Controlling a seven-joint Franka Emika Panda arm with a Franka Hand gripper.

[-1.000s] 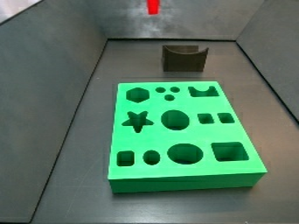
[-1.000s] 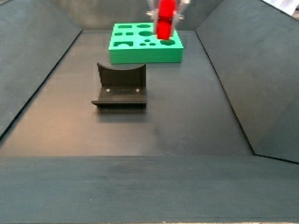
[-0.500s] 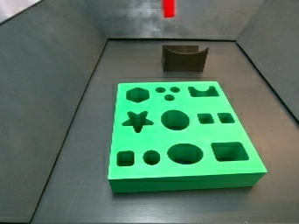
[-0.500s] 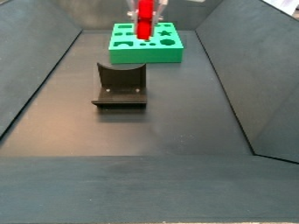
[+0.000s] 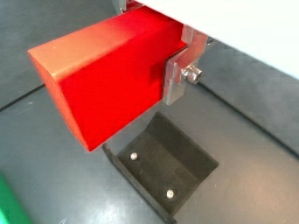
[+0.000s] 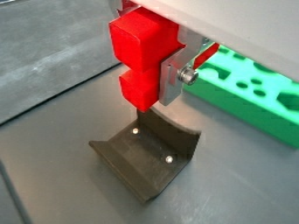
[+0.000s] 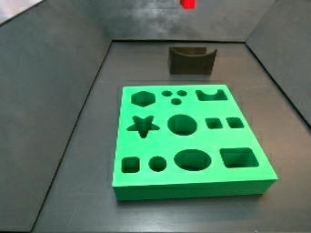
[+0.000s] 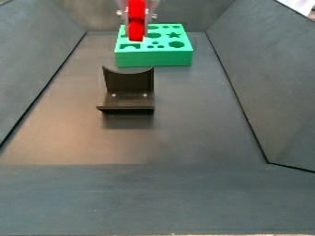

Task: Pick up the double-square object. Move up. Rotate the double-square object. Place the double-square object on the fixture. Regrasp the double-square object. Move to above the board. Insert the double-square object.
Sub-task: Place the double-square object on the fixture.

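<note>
My fingers (image 6: 173,77) are clamped on the double-square object (image 6: 142,54), the silver plate and its dark pad pressed flat against the red face in both wrist views; the opposite finger is hidden behind the piece. The object hangs clear of everything, well above the floor. Over the last second it has travelled across the scene: in a side view it has moved from right of the fixture's line to a position over it, and it still shows as a narrow upright red strip (image 8: 135,17), much like the shape seen earlier. I judge from this that the lift is done and the rotation is complete or nearly so. The fixture (image 6: 146,158) now lies directly below my fingers, its curved notch open and empty, with nothing touching it. The board (image 6: 246,91) sits beyond the fixture, off to one side of my fingers, with its cut-outs unoccupied. Next comes the descent into the notch. The lower square must meet the notch centrally, or the piece may tip against a raised end on release.
</note>
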